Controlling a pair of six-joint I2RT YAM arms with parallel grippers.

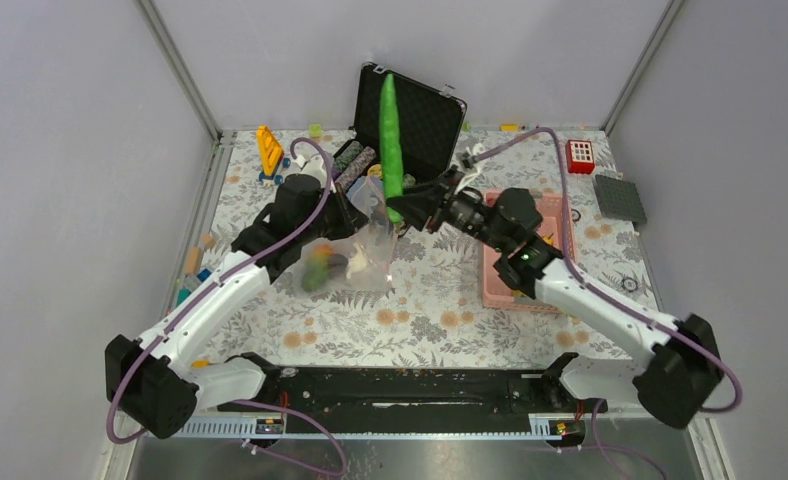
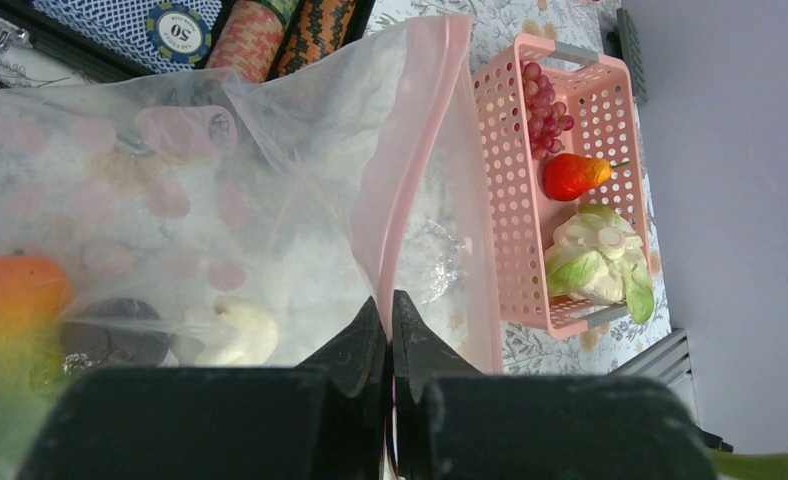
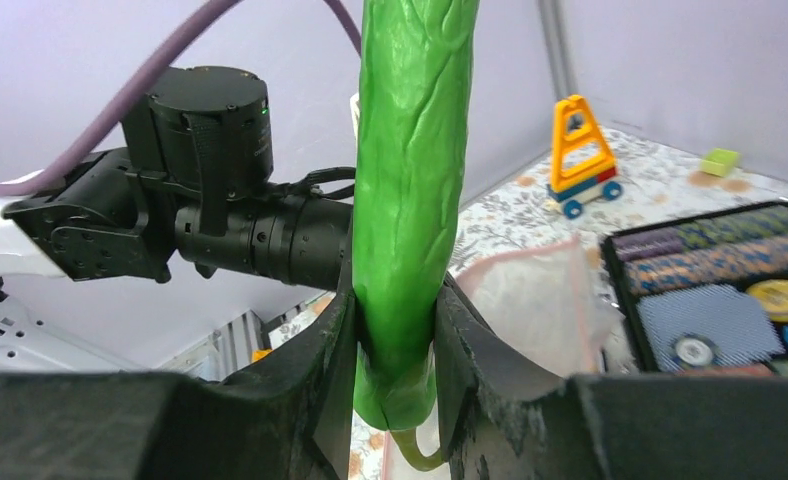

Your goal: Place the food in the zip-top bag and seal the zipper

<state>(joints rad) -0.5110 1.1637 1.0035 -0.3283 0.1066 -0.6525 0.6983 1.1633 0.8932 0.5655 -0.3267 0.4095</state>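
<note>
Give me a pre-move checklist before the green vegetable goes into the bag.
1. left gripper pinching the zipper: ok.
2. right gripper clamped on the long green vegetable, near its lower end: ok.
3. zip-top bag mouth wide enough for it: cannot tell.
4. Vegetable's lower end over the mouth: cannot tell.
5. mango inside the bag: ok.
6. All food bagged: not ok; grapes, red fruit and leafy pieces lie in the basket.
</note>
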